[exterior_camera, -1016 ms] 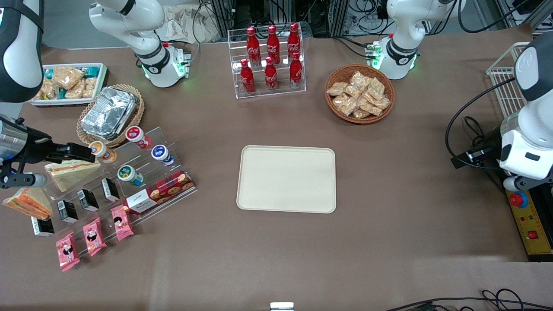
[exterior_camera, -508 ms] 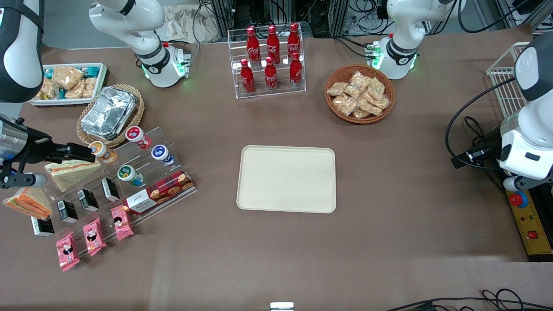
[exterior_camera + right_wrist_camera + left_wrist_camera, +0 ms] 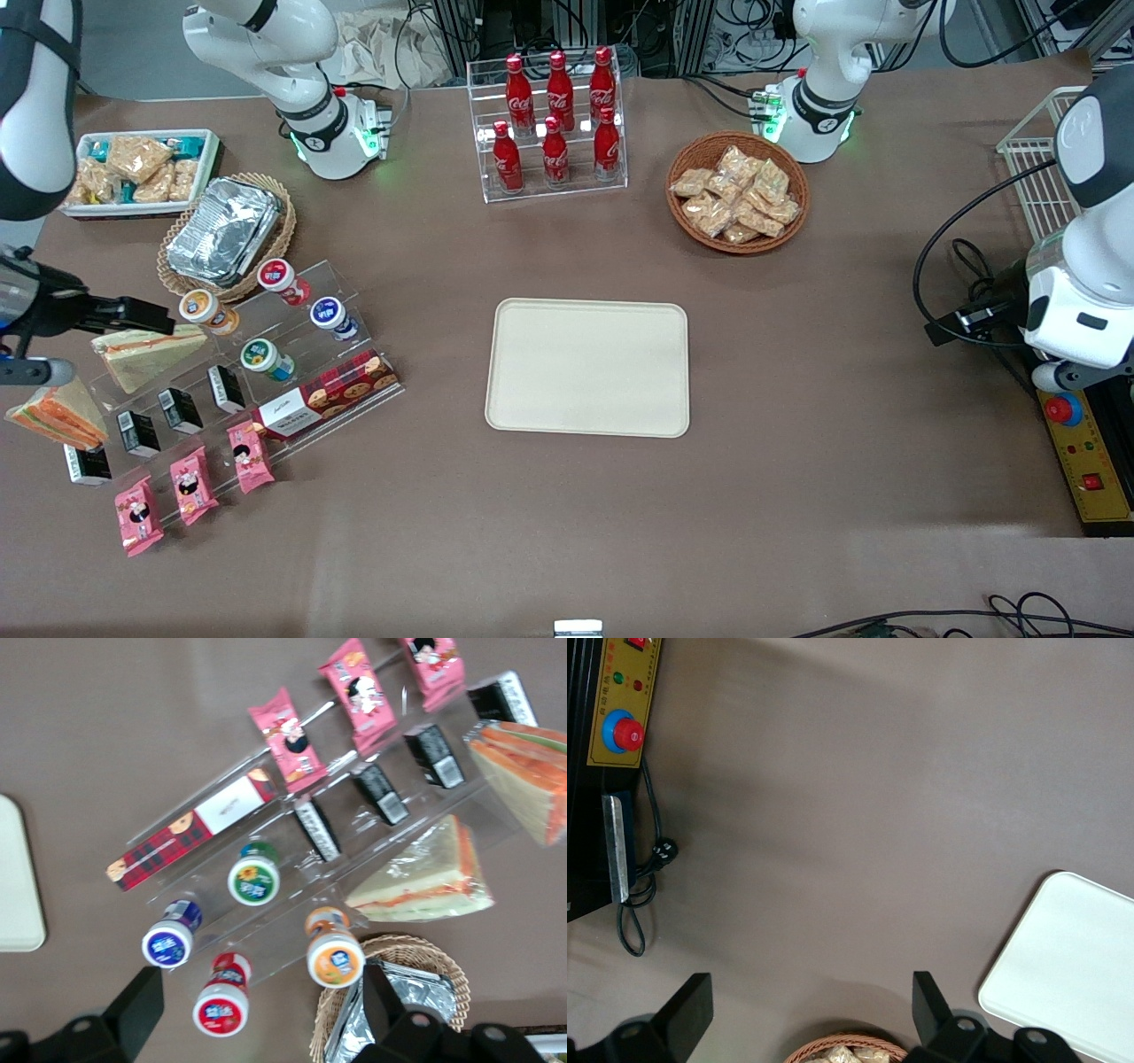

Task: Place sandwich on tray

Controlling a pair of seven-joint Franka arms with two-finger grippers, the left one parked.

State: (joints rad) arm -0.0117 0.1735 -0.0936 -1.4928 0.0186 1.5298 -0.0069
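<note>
The sandwich (image 3: 58,415) with orange, green and white layers lies in its plastic wrap at the working arm's end of the clear display shelf; it also shows in the right wrist view (image 3: 527,780). The cream-beige tray (image 3: 588,368) lies in the middle of the table, with nothing on it, and its corner shows in the right wrist view (image 3: 18,877). My right gripper (image 3: 142,315) hovers high above the shelf, over the yogurt cups and farther from the front camera than the task sandwich. In the right wrist view the gripper (image 3: 259,981) is open and holds nothing.
The clear shelf (image 3: 292,354) holds several yogurt cups, black cartons, a red cookie box (image 3: 328,394) and pink packets. A basket of foil containers (image 3: 226,232) and a white snack bin (image 3: 142,170) stand nearby. A cola rack (image 3: 554,124) and a snack basket (image 3: 737,193) stand farther back.
My right gripper has shifted a little toward the working arm's end of the table, away from the tray. It stays open. Nothing else has moved.
</note>
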